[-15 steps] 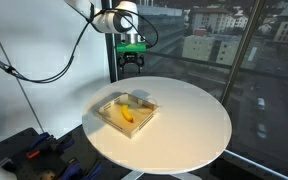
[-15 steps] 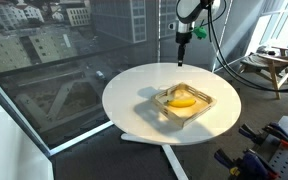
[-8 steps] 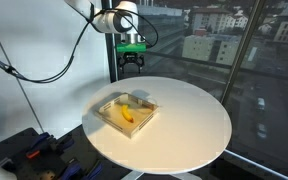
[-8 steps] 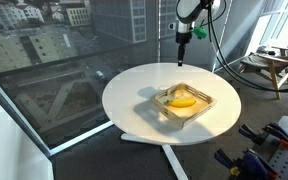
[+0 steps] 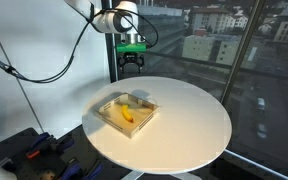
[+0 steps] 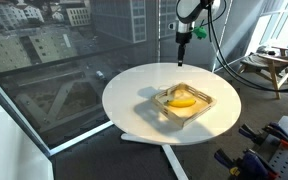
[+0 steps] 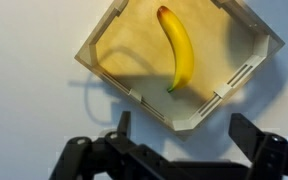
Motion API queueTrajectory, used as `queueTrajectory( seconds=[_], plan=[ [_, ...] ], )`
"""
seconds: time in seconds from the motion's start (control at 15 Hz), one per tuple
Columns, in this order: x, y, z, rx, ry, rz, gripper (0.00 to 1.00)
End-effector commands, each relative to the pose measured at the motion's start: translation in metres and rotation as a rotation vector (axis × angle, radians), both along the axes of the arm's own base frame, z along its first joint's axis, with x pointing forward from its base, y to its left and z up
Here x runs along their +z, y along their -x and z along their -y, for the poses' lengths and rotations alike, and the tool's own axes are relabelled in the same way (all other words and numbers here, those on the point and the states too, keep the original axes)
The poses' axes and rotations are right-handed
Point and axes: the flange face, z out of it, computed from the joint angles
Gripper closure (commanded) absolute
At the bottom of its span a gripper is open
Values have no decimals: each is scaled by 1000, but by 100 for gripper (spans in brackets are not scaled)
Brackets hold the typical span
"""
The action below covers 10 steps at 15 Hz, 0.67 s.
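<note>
— How did the fingers (image 7: 122, 128) stand?

— Spread wide and empty. In the wrist view the two dark tips came in from the bottom with a broad gap between them, and nothing lay in that gap but the near corner of the tray far below.

— Which tray?

— A shallow square tray of pale wood (image 7: 96, 52) with low walls and slots cut into them. It sat flat on the round white desk (image 5: 189, 115). In an exterior view it lay towards the desk's left edge (image 5: 114, 121), and from the opposite side it lay right of the desk's middle (image 6: 202, 111).

— And inside it?

— A single curved yellow banana (image 7: 177, 45), lying flat on the tray's floor and running across its middle, clear of all four walls. Both exterior views showed it there (image 5: 127, 114) (image 6: 183, 101).

— How close were the fingers to it?

— Well apart. They pointed straight down and hung high over the desk, touching neither the tray nor the desk (image 6: 134, 95).

— What stood around the desk?

— A large window (image 5: 234, 50) with city buildings behind it, and black cables (image 5: 79, 45) trailing from the arm.
</note>
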Motion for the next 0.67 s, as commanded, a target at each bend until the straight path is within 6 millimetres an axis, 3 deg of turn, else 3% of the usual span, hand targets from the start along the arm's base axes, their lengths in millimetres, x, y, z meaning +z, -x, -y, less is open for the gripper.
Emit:
queueTrajectory(
  seconds=[0.0,0.6],
  plan=[
    [1,0,0,0,0,-1,0],
    [8,-7,-2,16,-22,66,0]
  ],
)
